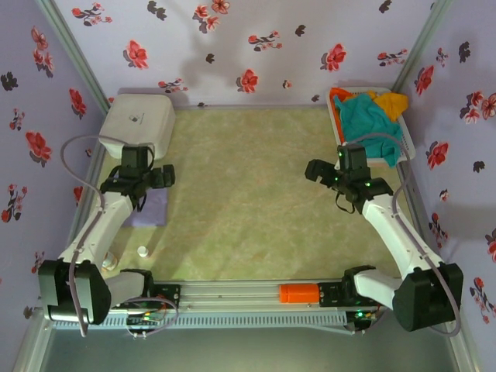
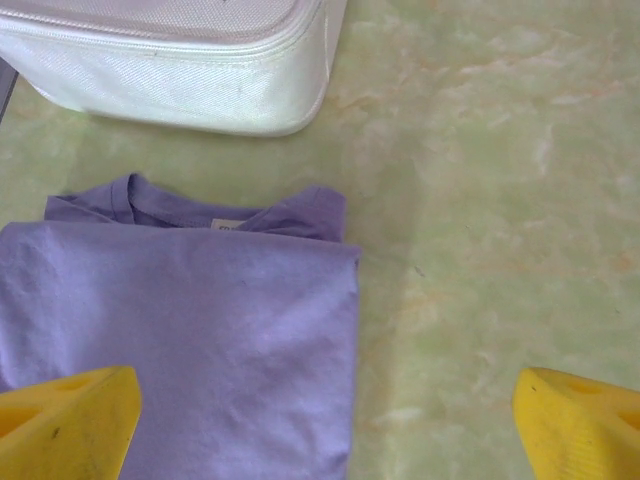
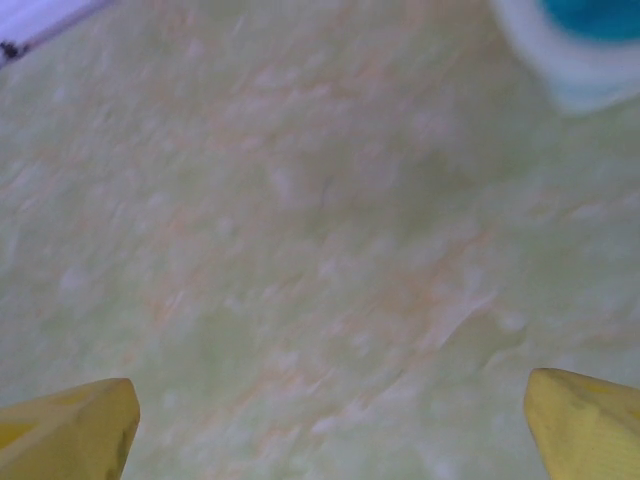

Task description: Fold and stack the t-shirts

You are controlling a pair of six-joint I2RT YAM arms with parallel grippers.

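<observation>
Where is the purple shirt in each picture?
Top: purple shirt at left, partly under the left arm, near the white box.
Left wrist: lower left, folded, collar toward the box.
Right wrist: green table, bin corner upper right.
Landmark: the white box.

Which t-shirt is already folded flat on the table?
The lavender-purple t-shirt beside the white box; the teal t-shirt, orange t-shirt and yellow t-shirt lie crumpled in the white bin.

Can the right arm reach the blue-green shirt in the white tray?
Probably yes. The right gripper is open and empty, the blue-green shirt lies on top of the pile in the tray close beside it, and nothing sits between. It points at bare table, so it must turn first.
</observation>
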